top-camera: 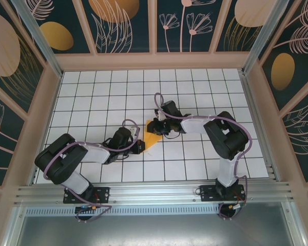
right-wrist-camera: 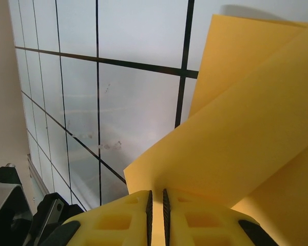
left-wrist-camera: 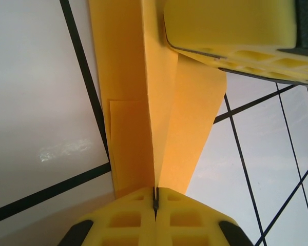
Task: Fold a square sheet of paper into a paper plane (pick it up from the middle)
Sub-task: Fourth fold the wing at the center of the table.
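We reach inward with both arms, elbows bent. Our left arm [top-camera: 77, 154] stretches rightward from its base, and our right arm [top-camera: 220, 130] doubles back leftward, so the wrists end up close together. Our left gripper [left-wrist-camera: 155, 195] is pinched tight on an edge of the orange paper [left-wrist-camera: 138, 128]. Our right gripper [right-wrist-camera: 155, 197] (a small gap between its pads) is at the same paper.

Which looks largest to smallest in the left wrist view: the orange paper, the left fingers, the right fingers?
1. Orange paper, clearly largest.
2-3. Right fingers and left fingers: they look alike, both cropped by the frame and close to the camera, so unranked.
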`<state>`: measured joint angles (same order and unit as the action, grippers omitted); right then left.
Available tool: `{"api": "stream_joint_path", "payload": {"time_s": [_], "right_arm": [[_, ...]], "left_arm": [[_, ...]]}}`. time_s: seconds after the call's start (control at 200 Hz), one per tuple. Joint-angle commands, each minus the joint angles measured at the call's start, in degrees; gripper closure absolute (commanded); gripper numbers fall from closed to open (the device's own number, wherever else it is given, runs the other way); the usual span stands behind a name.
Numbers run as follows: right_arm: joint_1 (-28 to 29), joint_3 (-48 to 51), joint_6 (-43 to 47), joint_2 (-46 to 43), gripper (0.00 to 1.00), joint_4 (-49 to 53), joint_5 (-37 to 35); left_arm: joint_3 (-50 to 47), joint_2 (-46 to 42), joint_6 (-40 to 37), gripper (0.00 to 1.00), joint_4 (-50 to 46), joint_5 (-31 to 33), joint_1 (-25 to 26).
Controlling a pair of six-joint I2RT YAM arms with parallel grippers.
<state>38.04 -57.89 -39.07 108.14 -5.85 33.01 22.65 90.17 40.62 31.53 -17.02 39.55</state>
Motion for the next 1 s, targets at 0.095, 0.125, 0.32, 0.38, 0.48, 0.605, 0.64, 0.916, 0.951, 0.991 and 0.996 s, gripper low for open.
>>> {"api": "stream_joint_path", "payload": {"time_s": [0.095, 0.125, 0.32, 0.38, 0.48, 0.605, 0.64, 0.916, 0.951, 0.991, 0.996], "right_arm": [[-0.16, 1.21, 1.44, -4.7, 0.81, 2.23, -2.02], [-0.16, 1.58, 1.45, -5.24, 0.81, 2.05, -2.08], [0.6, 2.71, 1.1, -5.71, 0.81, 0.49, -0.19], [1.19, 2.09, 1.03, -5.0, 0.81, -0.34, 0.66], [1.8, 0.63, 0.92, -2.99, 0.81, -0.61, 1.72], [1.77, 0.06, 0.42, -1.16, 0.81, -1.35, 1.18], [1.69, -0.15, 0.32, -0.69, 0.81, -1.34, 1.05], [1.14, -1.27, 0.4, 0.76, 0.82, -0.75, 0.15], [1.05, -1.29, 0.48, 0.69, 0.82, -0.69, 0.12], [1.04, -1.34, 0.49, 0.7, 0.82, -0.71, 0.16], [1.06, -1.34, 0.49, 0.68, 0.82, -0.69, 0.14]], "left_arm": [[-1.86, 1.53, 4.51, 1.0, 7.93, -6.19, -2.15], [-1.91, 1.75, 5.12, 1.0, 8.79, -6.97, -2.48], [-1.69, 2.87, 6.75, 1.0, 10.85, -8.82, -2.94], [-1.73, 3.29, 6.97, 1.0, 10.95, -8.68, -2.93], [-1.68, 4.21, 7.58, 1.0, 11.4, -8.82, -2.9], [-2.08, 4.32, 8.08, 1.0, 11.67, -8.52, -2.9], [-2.24, 4.14, 8.01, 1.0, 11.39, -8.23, -2.98], [-2.81, 1.7, 5.56, 0.82, 7.25, -6.45, -2.91], [-2.94, 1.5, 5.41, 0.8, 7.09, -6.45, -2.99], [-3.12, 1.41, 5.19, 0.78, 7.13, -6.66, -2.93], [-3.13, 1.41, 5.18, 0.78, 7.14, -6.64, -2.96]]}}
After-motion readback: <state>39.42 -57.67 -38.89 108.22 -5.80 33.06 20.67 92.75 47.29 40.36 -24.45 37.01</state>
